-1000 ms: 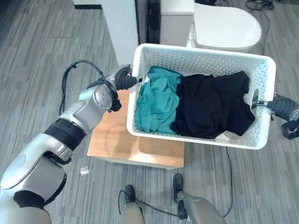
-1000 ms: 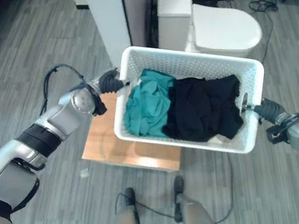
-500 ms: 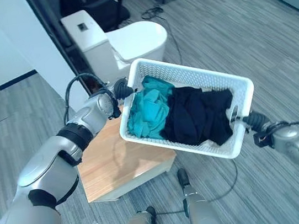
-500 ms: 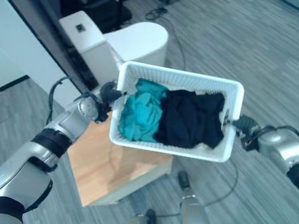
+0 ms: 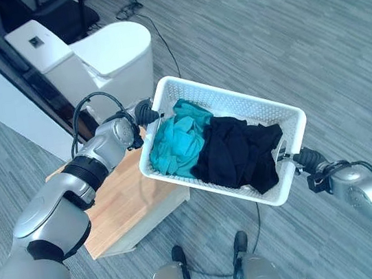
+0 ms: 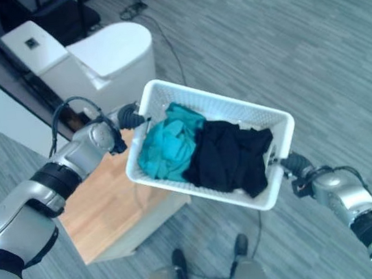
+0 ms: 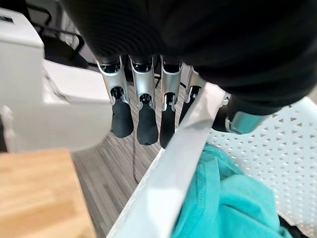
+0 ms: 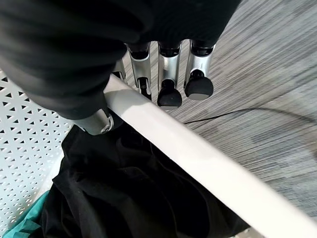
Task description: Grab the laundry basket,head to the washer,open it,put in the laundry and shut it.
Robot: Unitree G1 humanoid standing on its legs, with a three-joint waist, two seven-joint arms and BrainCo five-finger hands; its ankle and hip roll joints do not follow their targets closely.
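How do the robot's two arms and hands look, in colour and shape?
Both arms are silver-grey rounded shells with black joint bands. A black cable loops above the left forearm. The left hand and right hand have dark ribbed covers and silver fingers with dark rounded tips.

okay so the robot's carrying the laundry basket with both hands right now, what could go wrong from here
1. Each hand, left hand and right hand, only pinches the white basket's thin rim between thumb and fingers at opposite ends; a jolt while walking could let an end slip.
2. The black garment is piled near the right-hand rim and might spill if the basket tilts.
3. The toilet and wooden platform sit close by; a turn could clip them.
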